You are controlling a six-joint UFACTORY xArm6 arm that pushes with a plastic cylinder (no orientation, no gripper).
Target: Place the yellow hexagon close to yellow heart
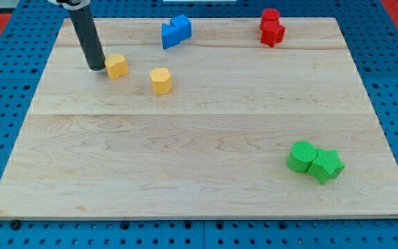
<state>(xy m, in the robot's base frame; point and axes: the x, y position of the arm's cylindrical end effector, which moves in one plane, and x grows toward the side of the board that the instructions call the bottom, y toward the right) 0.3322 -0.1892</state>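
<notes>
The yellow hexagon (161, 80) lies in the upper left part of the wooden board (199, 180). The yellow heart (117, 66) lies a short way to its left and slightly higher, with a small gap between the two. My tip (96, 68) rests on the board just left of the yellow heart, touching it or nearly so. The dark rod rises from the tip toward the view's top left.
Two blue blocks (176, 30) sit together near the top edge, right of the rod. Two red blocks (271, 28) sit together at the top right. A green cylinder (300, 156) and a green star-like block (325, 166) touch at the lower right.
</notes>
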